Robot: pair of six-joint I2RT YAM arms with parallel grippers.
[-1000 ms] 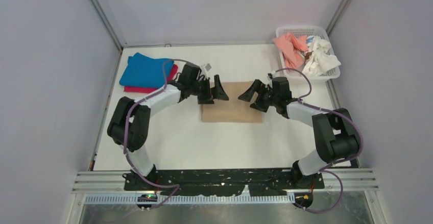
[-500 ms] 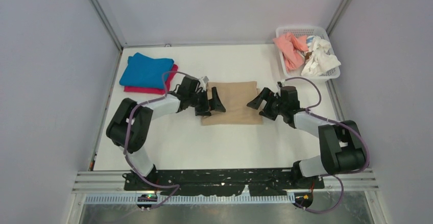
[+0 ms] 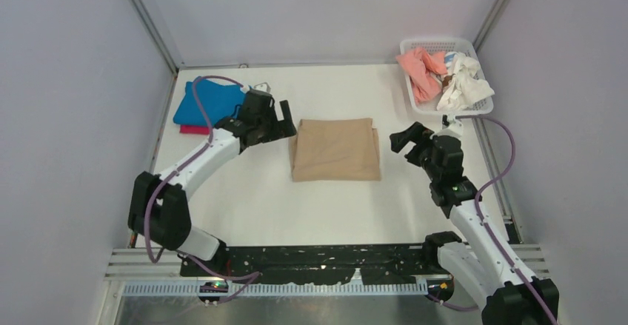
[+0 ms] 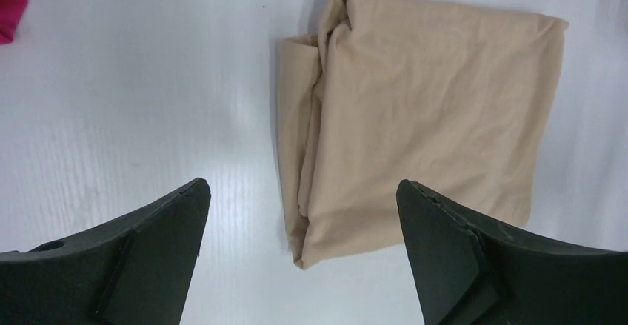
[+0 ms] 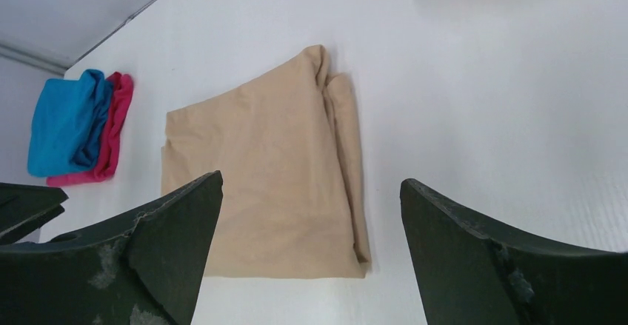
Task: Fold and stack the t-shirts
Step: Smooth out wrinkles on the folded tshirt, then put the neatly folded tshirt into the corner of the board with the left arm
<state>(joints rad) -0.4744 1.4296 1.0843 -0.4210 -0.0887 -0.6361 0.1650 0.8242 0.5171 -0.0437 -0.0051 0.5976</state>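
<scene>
On a white table [image 3: 333, 206], the folded tan t-shirt [image 3: 335, 149] lies flat at centre. Beside it, the left gripper [image 3: 284, 124] and right gripper [image 3: 406, 146] hover apart, jaws spread wide, holding nothing. A blue t-shirt [image 3: 207, 101] tops a magenta t-shirt [image 3: 194, 129] at back left.

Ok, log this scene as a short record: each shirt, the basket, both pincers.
tan shirt: folded flat, centre of the scene
blue shirt: folded, on top of magenta shirt, far left
basket: far right corner, holds salmon shirt and white shirt, both crumpled
left pincer: open, empty, left of tan shirt
right pincer: open, empty, right of tan shirt
</scene>
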